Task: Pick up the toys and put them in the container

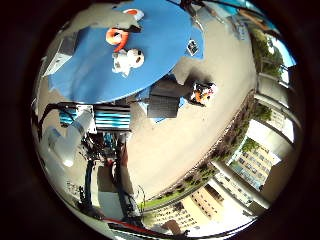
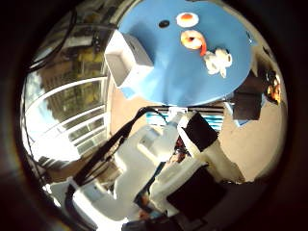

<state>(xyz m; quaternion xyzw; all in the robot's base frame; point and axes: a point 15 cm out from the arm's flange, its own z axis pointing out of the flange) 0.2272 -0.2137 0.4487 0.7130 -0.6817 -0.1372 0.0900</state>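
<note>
A round blue table (image 2: 173, 77) carries three toys: a white and orange one (image 2: 188, 19) at the far side, an orange and white ring-shaped one (image 2: 193, 39), and a white plush one (image 2: 217, 63). A white box-shaped container (image 2: 125, 58) stands at the table's edge, away from the toys. My hand (image 2: 178, 159) is high above the table and well away from it, its white and black fingers relaxed with nothing between them. The right little finger side palm view shows the ring-shaped toy (image 1: 117, 38) and the white plush toy (image 1: 127, 62) on the table (image 1: 90, 70).
A small dark thing (image 2: 164, 23) lies on the table near the toys. A dark chair (image 1: 162, 100) stands beside the table on a tan paved floor (image 1: 170, 140). Railings (image 2: 67, 106) and buildings (image 1: 200, 205) lie beyond.
</note>
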